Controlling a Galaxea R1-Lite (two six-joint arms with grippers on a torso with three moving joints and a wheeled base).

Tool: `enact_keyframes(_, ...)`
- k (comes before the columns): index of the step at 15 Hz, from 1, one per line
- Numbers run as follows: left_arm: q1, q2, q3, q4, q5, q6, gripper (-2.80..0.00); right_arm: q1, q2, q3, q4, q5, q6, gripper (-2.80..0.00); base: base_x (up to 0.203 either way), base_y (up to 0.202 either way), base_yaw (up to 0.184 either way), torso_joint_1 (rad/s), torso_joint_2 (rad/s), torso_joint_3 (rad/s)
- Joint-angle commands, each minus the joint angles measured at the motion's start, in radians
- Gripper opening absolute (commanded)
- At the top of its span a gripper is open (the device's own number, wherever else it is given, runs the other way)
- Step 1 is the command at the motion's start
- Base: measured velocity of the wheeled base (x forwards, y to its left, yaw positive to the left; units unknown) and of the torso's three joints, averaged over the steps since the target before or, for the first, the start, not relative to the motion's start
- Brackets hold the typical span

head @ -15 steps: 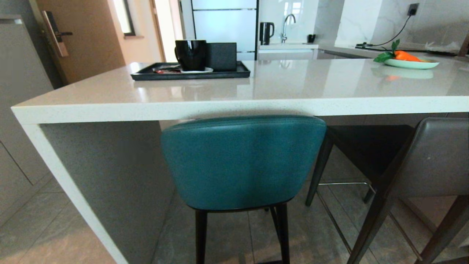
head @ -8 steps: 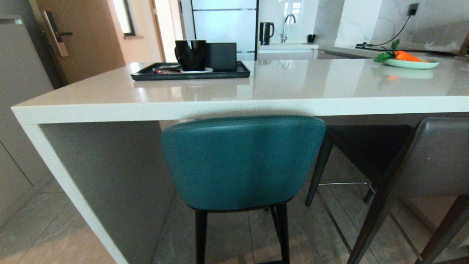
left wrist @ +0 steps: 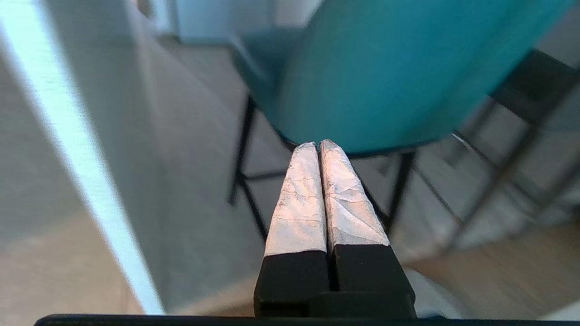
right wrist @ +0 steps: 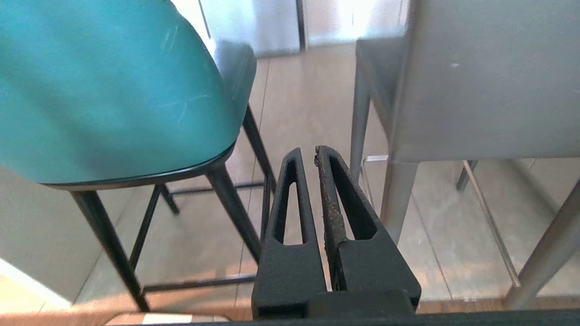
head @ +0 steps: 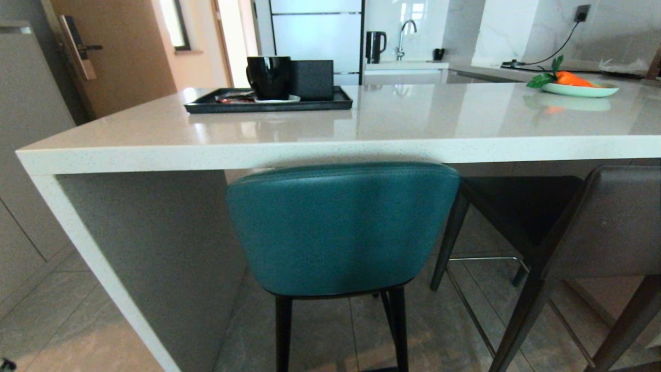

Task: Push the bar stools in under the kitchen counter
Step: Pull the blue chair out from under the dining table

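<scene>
- The left tool (left wrist: 317, 144) is seen with its taped fingers (left wrist: 301, 199) pressed together and nothing between them; the teal stool (left wrist: 385, 77) lies just ahead of its tips, at the lower edge of the curved back. If contact is made that low and off the middle, the stool may be swung around rather than driven straight.
- The right tool (right wrist: 307, 154) is likewise nearly closed and empty, pointing into the gap between the teal stool (right wrist: 104, 90) on one side and the grey stool (right wrist: 489, 81) on the other. A push made from here could slip between them and catch a thin black leg (right wrist: 231, 203) instead of a backrest.
- In the head view the teal stool (head: 343, 227) is shown with the top of its back just below the thick edge of the table (head: 330, 150). Whether the back clears the slab cannot be told; if it does not, it may be jammed or scuffed against the edge.
- The grey stool (head: 609, 222) stands further out from the table and appears angled, close beside the teal one. Should either be pushed crookedly, their legs could be knocked together.
- A high push on such tall, thin-legged stools is judged likely to tip them rather than slide them over the tiled floor (head: 444, 330).
- A hard knock against the table could jolt the black tray (head: 268, 106) with its mug (head: 268, 77).
</scene>
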Motion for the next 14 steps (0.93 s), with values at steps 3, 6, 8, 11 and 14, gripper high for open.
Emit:
enact_keyframes(3,-0.109,0.371,-0.055,-0.083,-0.021,-0.013,-2.8,0.003,0.345,-0.062,-0.08,0.021,0.002,-2.8,0.0,0.0,0.0,0.0,0.0,0.0)
enact_keyframes(6,-0.124,0.62,0.009,-0.319,-0.024,-0.014,-2.8,0.0,0.525,-0.065,-0.204,0.038,0.002,-2.8,0.0,0.0,0.0,0.0,0.0,0.0)
enact_keyframes(8,-0.118,0.815,0.052,-0.539,-0.02,-0.015,-2.8,-0.001,0.601,-0.07,-0.264,0.071,0.003,-2.8,0.0,0.0,0.0,0.0,0.0,0.0)
enact_keyframes(11,-0.083,1.078,0.065,-0.844,-0.01,0.004,-2.8,-0.012,0.689,-0.071,-0.374,0.08,0.009,-2.8,0.0,0.0,0.0,0.0,0.0,0.0)
enact_keyframes(14,-0.056,1.27,0.028,-1.048,0.006,0.029,-2.8,-0.012,0.772,-0.09,-0.432,0.081,0.005,-2.8,0.0,0.0,0.0,0.0,0.0,0.0)
